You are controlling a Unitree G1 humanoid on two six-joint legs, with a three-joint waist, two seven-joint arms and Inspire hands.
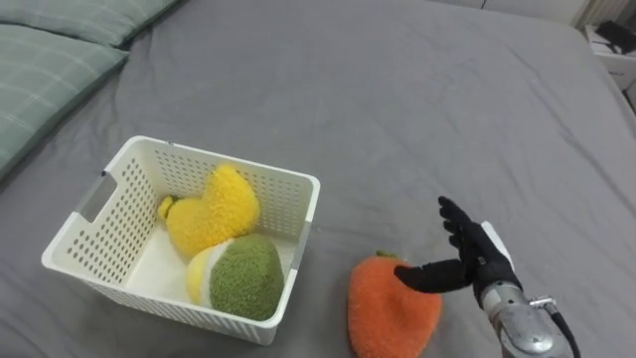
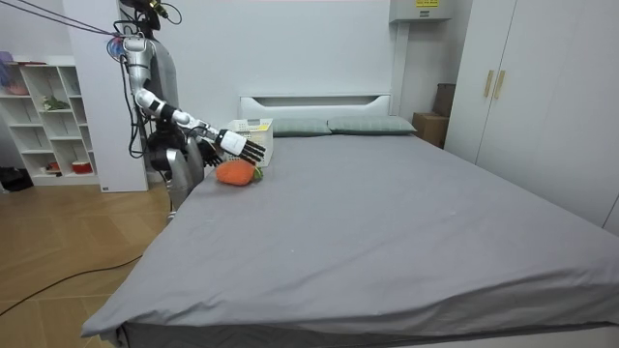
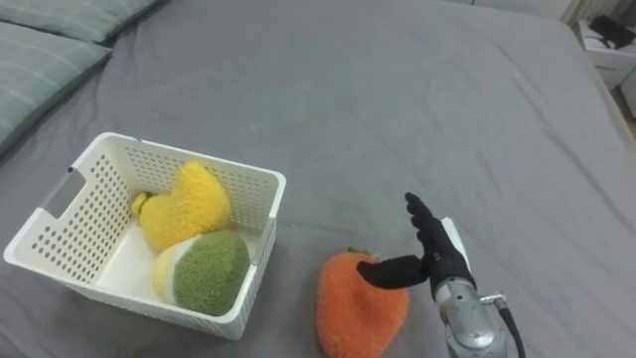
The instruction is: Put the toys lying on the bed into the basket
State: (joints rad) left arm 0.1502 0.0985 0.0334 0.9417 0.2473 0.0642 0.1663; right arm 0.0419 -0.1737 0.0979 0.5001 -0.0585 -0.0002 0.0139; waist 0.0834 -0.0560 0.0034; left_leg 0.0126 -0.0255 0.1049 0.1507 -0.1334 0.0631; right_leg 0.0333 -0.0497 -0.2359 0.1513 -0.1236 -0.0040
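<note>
An orange plush carrot (image 1: 390, 306) (image 3: 360, 305) lies on the grey bed (image 1: 397, 109) near its front edge, just right of a white perforated basket (image 1: 298, 214) (image 3: 260, 221). Inside the basket sit a yellow plush toy (image 1: 214, 209) and a green and yellow plush toy (image 1: 241, 276). My right hand (image 1: 469, 257) (image 3: 434, 254) hovers open at the carrot's right side, fingers straight and thumb reaching over the toy's top. In the room view I stand at the bed's side by the room view's left, with that hand (image 2: 250, 149) held out above the carrot (image 2: 235, 173).
Green checked pillows (image 1: 45, 60) lie at the far left of the bed. A wide stretch of grey sheet spreads beyond the basket and carrot. A white shelf unit (image 2: 48, 116) stands behind me, a wardrobe (image 2: 542, 97) across the room.
</note>
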